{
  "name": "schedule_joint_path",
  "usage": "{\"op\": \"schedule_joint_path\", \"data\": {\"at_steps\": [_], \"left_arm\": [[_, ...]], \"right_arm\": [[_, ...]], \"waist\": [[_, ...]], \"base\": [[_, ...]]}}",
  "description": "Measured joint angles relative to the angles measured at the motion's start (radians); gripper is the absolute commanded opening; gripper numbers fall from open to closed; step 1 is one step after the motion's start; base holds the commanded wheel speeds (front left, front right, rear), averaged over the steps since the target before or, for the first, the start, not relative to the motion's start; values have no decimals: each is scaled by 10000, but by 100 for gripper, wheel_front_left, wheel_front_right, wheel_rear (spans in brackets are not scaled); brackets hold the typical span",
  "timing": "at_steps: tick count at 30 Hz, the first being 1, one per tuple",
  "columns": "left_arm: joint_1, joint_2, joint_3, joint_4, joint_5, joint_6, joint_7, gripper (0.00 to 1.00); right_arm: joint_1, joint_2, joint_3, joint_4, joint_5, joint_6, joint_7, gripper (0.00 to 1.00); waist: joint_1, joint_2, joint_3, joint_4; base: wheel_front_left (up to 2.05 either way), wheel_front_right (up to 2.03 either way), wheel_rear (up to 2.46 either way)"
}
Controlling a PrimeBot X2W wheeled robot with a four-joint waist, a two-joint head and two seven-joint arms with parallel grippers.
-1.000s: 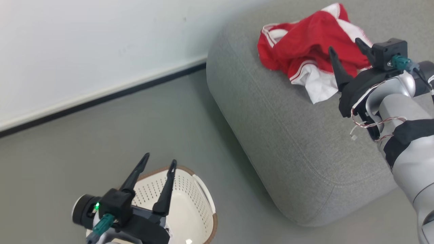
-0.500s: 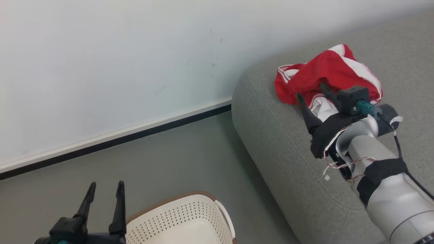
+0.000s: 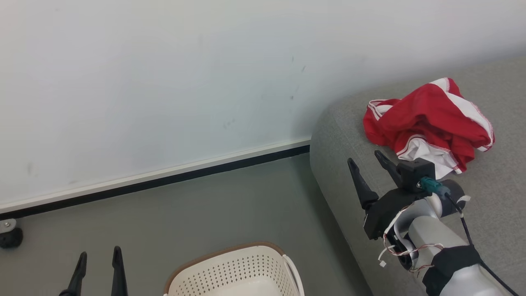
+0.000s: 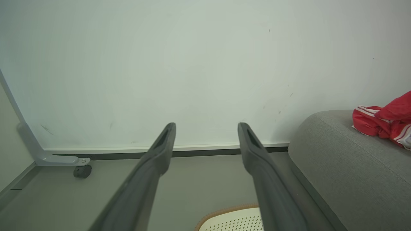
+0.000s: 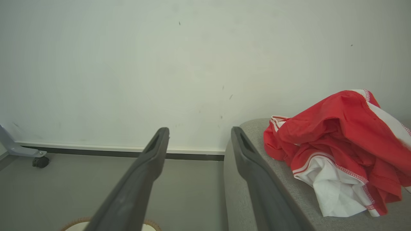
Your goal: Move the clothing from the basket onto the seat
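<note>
The red clothing [image 3: 427, 127] with white trim and lining lies crumpled on the grey seat [image 3: 349, 139] at the right; it also shows on the seat [image 5: 282, 192] in the right wrist view, clothing [image 5: 340, 144], and at the right edge of the left wrist view, clothing [image 4: 382, 122]. My right gripper [image 3: 365, 158] hangs open and empty over the seat's near left edge, short of the clothing. The cream basket [image 3: 238, 273] with a brown rim stands on the floor at the bottom centre; what I see of its inside is bare. My left gripper [image 3: 98, 253] is open at the lower left, beside the basket.
A white wall with a black baseboard [image 3: 164, 181] runs behind the grey floor [image 3: 205, 213]. A small black caster [image 3: 10, 236] on a grey bracket stands at the far left by the wall.
The camera has tilted up and turned, so everything sits lower and further right. My right gripper has drawn back from the clothing toward the seat's edge. My left gripper has moved off the basket to its left.
</note>
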Motion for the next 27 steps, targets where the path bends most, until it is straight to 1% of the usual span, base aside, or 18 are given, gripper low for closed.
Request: {"op": "schedule_joint_path", "data": {"at_steps": [11, 16, 27], "left_arm": [[599, -397, 209, -476, 127, 159, -44, 100], [780, -500, 253, -721, 380, 171, -88, 100], [957, -731, 355, -1103, 568, 244, -94, 100]], "right_arm": [[1879, -44, -353, -2104, -12, -715, -2, 100], [2633, -59, -539, -3007, -23, -1049, -2, 100], [3910, -79, -752, -4529, -290, -1367, -2, 100]], "waist": [[1, 1, -79, 690], [1, 1, -36, 973], [2, 2, 135, 1291]], "base": [[0, 0, 0], [0, 0, 0], [0, 0, 0]]}}
